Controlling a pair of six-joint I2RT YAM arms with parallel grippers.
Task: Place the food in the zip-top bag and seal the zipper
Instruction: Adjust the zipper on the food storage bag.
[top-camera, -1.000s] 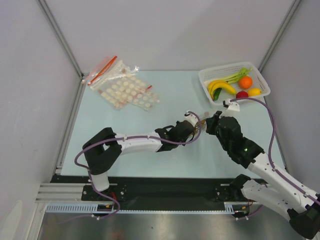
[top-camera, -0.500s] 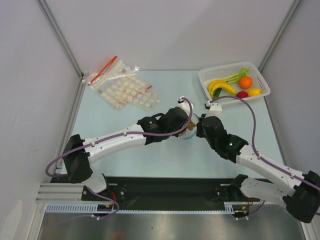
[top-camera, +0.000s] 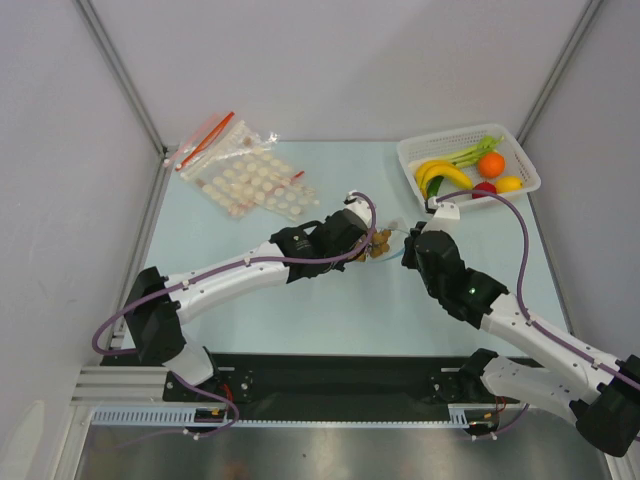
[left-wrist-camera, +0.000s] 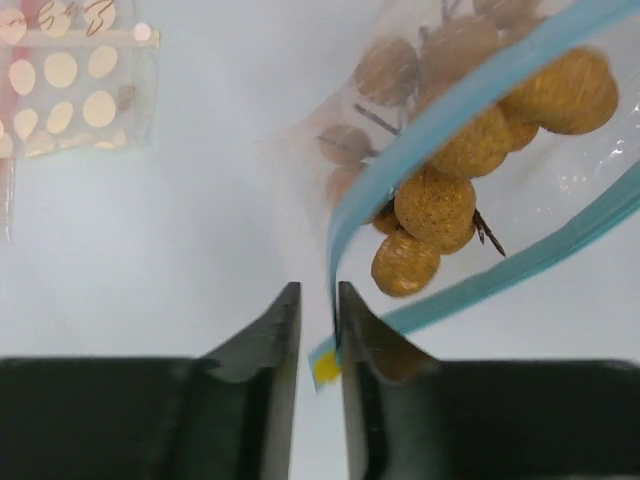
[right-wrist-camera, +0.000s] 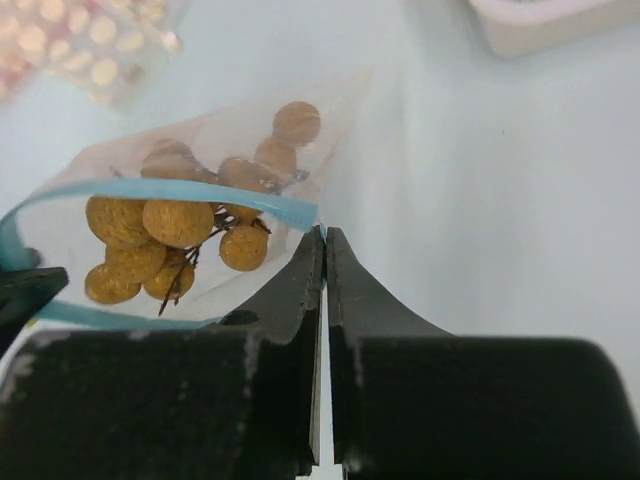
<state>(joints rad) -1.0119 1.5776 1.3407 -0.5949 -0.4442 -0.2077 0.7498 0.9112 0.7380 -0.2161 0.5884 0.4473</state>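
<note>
The zip-top bag (top-camera: 388, 246) hangs between my two grippers at mid-table. A bunch of tan-brown round fruits (left-wrist-camera: 435, 205) sits inside it, also seen in the right wrist view (right-wrist-camera: 178, 222). The blue-teal zipper (left-wrist-camera: 450, 115) is parted, so the mouth gapes (right-wrist-camera: 180, 190). My left gripper (top-camera: 372, 240) stands a narrow slot open (left-wrist-camera: 318, 292), with the zipper's end and a yellow tab between the jaws. My right gripper (top-camera: 408, 248) is shut on the zipper's other end (right-wrist-camera: 325, 232). A small red fruit (top-camera: 484, 188) lies in the basket.
A white basket (top-camera: 410, 150) at the back right holds bananas (top-camera: 440, 172), an orange (top-camera: 490, 163), a lemon (top-camera: 509, 184) and green stalks. A clear bag with a red strip (top-camera: 205, 140) and one with white discs (top-camera: 255, 185) lie at the back left.
My left arm has stretched out and its gripper has shifted a little left and back. My right gripper moved left, then back slightly. The bag stays between them.
</note>
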